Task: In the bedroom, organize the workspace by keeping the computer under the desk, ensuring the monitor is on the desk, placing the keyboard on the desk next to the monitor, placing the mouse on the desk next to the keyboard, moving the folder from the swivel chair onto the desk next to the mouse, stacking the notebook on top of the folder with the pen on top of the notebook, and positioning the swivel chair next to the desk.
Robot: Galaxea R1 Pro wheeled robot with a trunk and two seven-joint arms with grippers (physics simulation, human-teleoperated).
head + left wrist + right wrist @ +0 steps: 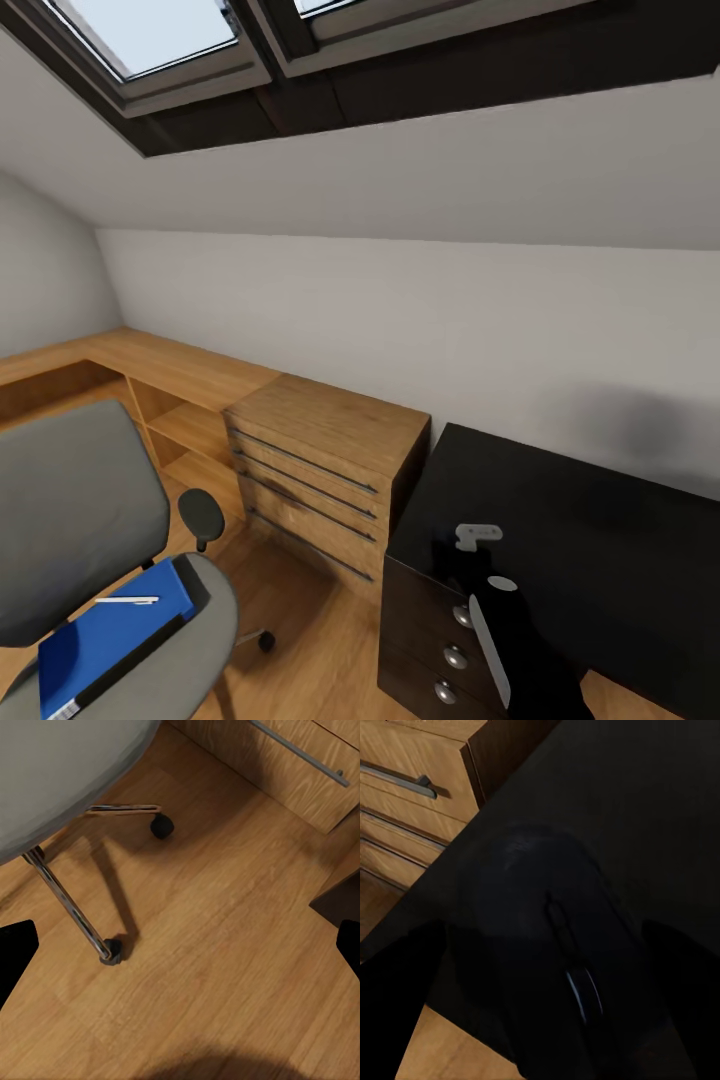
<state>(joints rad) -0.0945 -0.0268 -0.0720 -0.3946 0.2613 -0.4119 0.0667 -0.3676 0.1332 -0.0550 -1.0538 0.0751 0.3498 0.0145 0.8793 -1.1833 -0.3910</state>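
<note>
One mouse [559,967], black, gripped between the right gripper's [547,975] closed jaws, long axis along them, above the desk [600,540] corner; left gripper [180,945] spread, empty.

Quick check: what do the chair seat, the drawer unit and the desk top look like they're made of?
Swivel chair: grey matte upholstery, probably fabric, no sheen. Drawer unit: light wood or veneer, grain visible, grey metal-looking bar handles. Desk: smooth black top, faint sheen, likely laminate or painted board.
</note>
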